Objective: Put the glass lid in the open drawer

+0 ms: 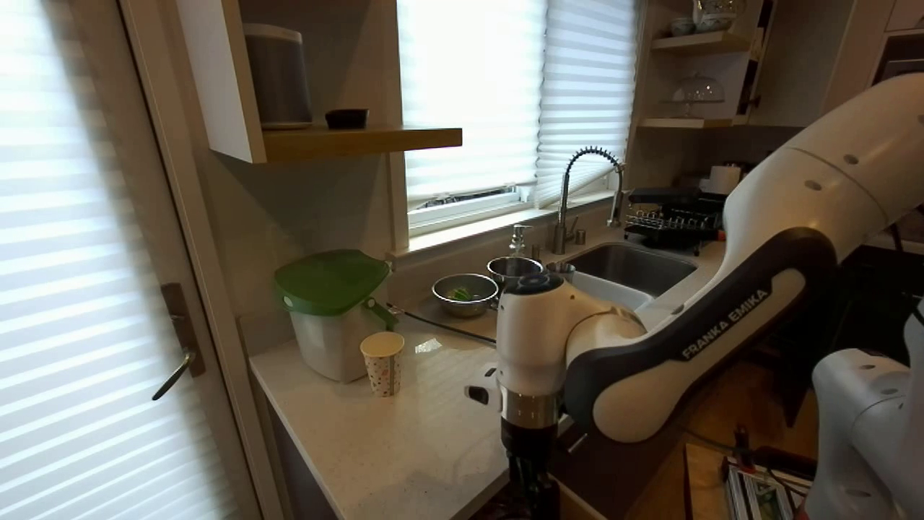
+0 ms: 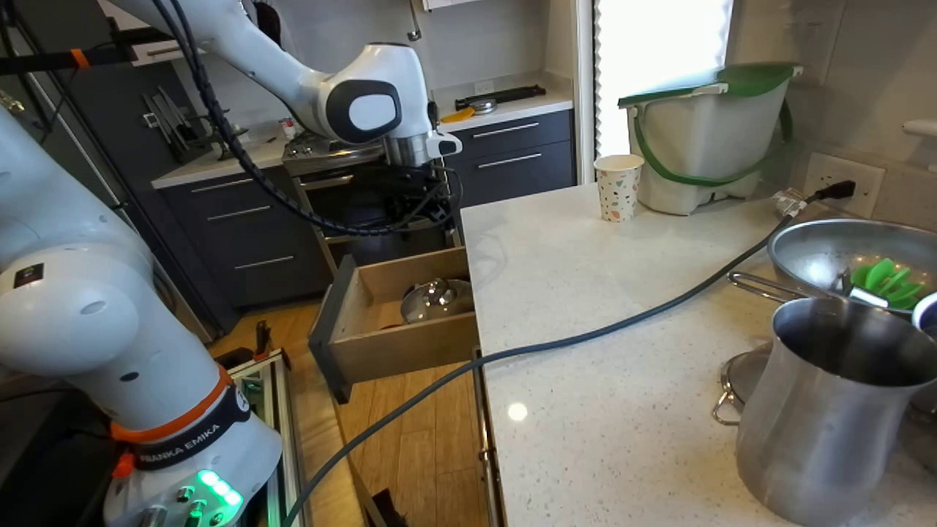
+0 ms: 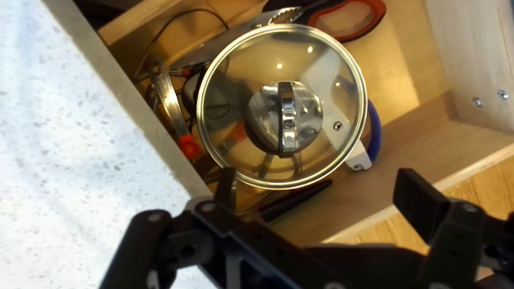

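The glass lid (image 3: 265, 168) lies inside the open drawer (image 3: 401, 132), knob up, on top of several utensils in the wrist view. In an exterior view the lid (image 2: 421, 304) also shows in the drawer (image 2: 402, 348), near the counter side. My gripper (image 3: 319, 180) is open and empty, with its fingers wide apart above the drawer. The lid is not between the fingers. In an exterior view the gripper (image 2: 439, 208) hangs above the drawer, apart from the lid. Another exterior view shows the gripper (image 1: 534, 491) beside the counter edge; the lid is hidden there.
The white counter (image 2: 571, 278) borders the drawer. On it stand a paper cup (image 2: 618, 190), a green-lidded container (image 2: 688, 146), a steel pitcher (image 2: 827, 417) and a steel bowl (image 2: 805, 249). A grey cable (image 2: 571, 340) crosses the counter. Orange-handled scissors (image 3: 377, 24) lie in the drawer.
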Robot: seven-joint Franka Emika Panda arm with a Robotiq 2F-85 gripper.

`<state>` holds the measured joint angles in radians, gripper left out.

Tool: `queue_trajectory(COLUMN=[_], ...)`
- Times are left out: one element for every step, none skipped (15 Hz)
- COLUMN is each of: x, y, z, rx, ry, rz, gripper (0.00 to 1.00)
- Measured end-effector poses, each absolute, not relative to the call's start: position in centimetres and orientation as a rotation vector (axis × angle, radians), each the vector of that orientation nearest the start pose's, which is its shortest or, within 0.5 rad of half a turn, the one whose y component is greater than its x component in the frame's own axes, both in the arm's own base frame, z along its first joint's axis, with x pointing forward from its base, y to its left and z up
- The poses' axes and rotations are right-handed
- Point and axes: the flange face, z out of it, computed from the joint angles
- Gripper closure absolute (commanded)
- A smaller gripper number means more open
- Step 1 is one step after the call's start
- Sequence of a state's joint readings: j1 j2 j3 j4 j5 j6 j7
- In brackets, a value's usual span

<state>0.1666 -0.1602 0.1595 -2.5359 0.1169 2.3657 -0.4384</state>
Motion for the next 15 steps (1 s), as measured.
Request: queue_trajectory(x=[42.0, 42.0, 42.0, 42.0, 41.9, 41.8, 41.7, 41.6, 41.5, 41.4, 41.4, 41.3, 41.3, 41.3, 41.3], y=[14.1, 13.8, 13.7, 13.5, 13.4, 13.3, 13.2, 13.1, 13.0, 13.0, 12.9, 12.9, 12.9, 12.8, 12.9], z=[34.4, 35.7, 37.0, 38.1, 39.1, 40.0, 40.7, 41.3, 41.8, 42.1, 42.4, 42.6, 42.7, 42.9, 42.9], rx=[-2.923, -2.937, -2.948, -2.956, -2.963, -2.972, -2.983, -2.994, -3.003, -3.011, -3.017, -3.023, -3.026, -3.03, -3.03], ry=[-0.999, -0.974, -0.954, -0.937, -0.926, -0.916, -0.904, -0.898, -0.891, -0.887, -0.883, -0.879, -0.876, -0.875, -0.876], rz=[0.011, 0.006, 0.0, -0.004, -0.006, -0.008, -0.009, -0.011, -0.012, -0.013, -0.015, -0.015, -0.017, -0.02, -0.023], gripper=[0.0, 0.0, 0.0, 0.0, 0.0, 0.0, 0.0, 0.0, 0.0, 0.0, 0.0, 0.0, 0.0, 0.0, 0.0])
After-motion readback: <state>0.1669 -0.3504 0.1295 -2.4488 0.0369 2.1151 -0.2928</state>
